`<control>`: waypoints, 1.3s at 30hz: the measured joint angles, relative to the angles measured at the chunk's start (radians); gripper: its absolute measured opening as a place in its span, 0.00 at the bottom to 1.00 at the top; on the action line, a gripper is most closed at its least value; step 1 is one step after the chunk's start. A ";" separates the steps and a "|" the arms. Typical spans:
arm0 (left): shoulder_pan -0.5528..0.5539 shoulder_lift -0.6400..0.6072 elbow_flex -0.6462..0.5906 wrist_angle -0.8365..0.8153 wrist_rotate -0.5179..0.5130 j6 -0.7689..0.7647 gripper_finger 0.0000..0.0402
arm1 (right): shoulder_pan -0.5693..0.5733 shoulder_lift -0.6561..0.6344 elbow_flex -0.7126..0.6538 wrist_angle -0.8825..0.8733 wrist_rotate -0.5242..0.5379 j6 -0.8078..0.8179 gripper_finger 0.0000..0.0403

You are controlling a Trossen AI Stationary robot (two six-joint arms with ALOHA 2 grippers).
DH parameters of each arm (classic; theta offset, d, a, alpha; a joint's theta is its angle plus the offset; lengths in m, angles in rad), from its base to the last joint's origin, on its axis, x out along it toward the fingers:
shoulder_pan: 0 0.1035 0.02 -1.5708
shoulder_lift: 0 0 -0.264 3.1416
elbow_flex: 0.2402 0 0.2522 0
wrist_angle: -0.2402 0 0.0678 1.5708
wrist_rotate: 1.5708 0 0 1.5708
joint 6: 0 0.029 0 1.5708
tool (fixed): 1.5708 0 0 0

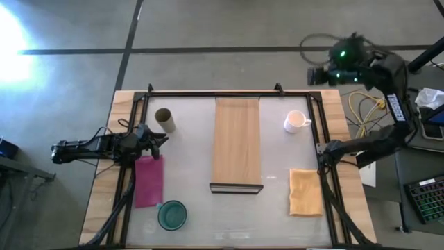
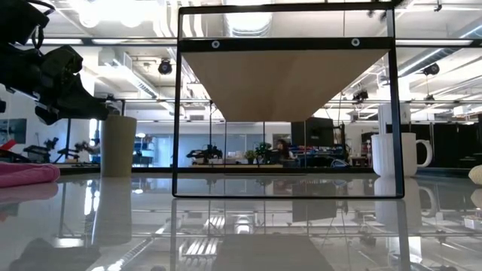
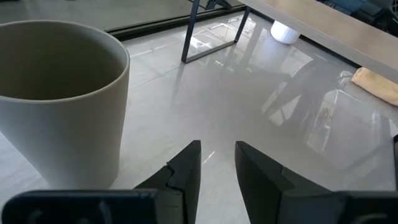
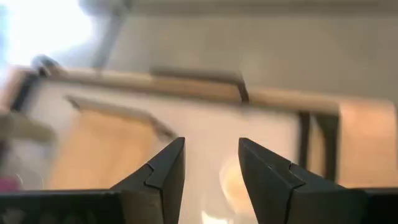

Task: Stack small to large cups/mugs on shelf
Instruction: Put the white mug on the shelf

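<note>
The table has a glossy white top inside a black frame, with bare wood strips along its left and right edges. It mirrors the ceiling lights of an open office seen in the low view, where desks, plants and a seated person show far behind. The floor around is grey with dark seams.

The shelf lies along the table's middle, its dark end toward the near edge. The olive cup stands near the far left corner, the white mug near the far right corner, and the teal mug by the near edge on the left. A pink cloth lies at the left edge, an orange cloth at the right.

The left gripper hovers low just beside the olive cup, fingers slightly apart and empty. The right gripper is raised beyond the table's far right corner, jaws apart, holding nothing.
</note>
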 joint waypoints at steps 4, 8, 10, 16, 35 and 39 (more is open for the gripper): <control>0.000 0.000 0.000 0.001 0.000 0.000 0.21 | 0.030 -0.067 -0.199 0.005 0.036 0.085 0.36; 0.000 0.000 0.000 0.001 0.000 0.000 0.21 | 0.005 -0.153 -0.371 0.009 0.039 0.102 0.36; 0.000 0.000 0.000 0.000 0.000 0.000 0.21 | -0.017 -0.193 -0.451 0.021 -0.008 0.121 0.36; 0.000 0.000 0.000 0.000 0.000 0.000 0.21 | -0.029 -0.319 -0.684 0.017 -0.060 0.176 0.36; 0.000 0.000 0.000 0.000 0.000 0.000 0.21 | -0.028 -0.324 -1.086 0.367 0.013 0.247 0.53; 0.000 0.000 0.000 0.000 0.000 0.000 0.21 | -0.028 -0.312 -1.162 0.408 0.022 0.337 0.55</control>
